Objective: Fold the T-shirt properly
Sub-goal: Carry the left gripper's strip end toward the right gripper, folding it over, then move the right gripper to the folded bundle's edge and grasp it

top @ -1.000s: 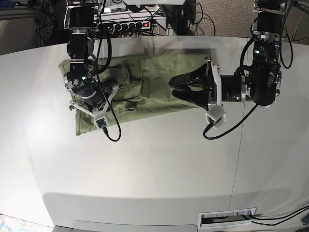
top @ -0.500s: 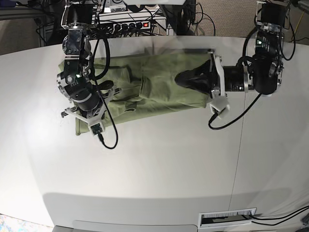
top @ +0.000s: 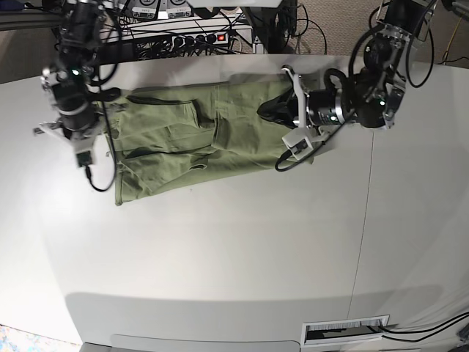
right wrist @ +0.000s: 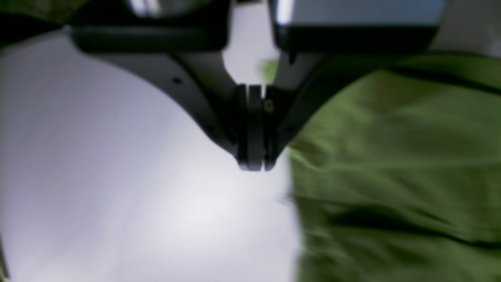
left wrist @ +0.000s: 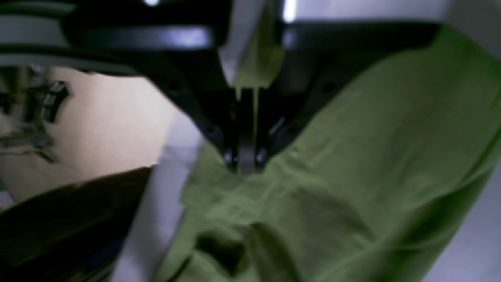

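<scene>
White table (top: pixel 220 249), green T-shirt (top: pixel 183 147), cables (top: pixel 198 33) behind

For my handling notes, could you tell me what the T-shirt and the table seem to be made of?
T-shirt: soft matte olive-green fabric, probably cotton knit; it creases and drapes in folds. Table: smooth, hard, pale grey surface, perhaps laminate; it shows a soft sheen from overhead light.

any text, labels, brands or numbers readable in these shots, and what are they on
None can be read.
T-shirt: plain green, no print or visible tag text.
Panel at the table's near edge: a strip of fine marks, too small to read.
Power strip behind the table: a red switch, no legible label.
Both wrist views: blurred, no writing shows.
</scene>
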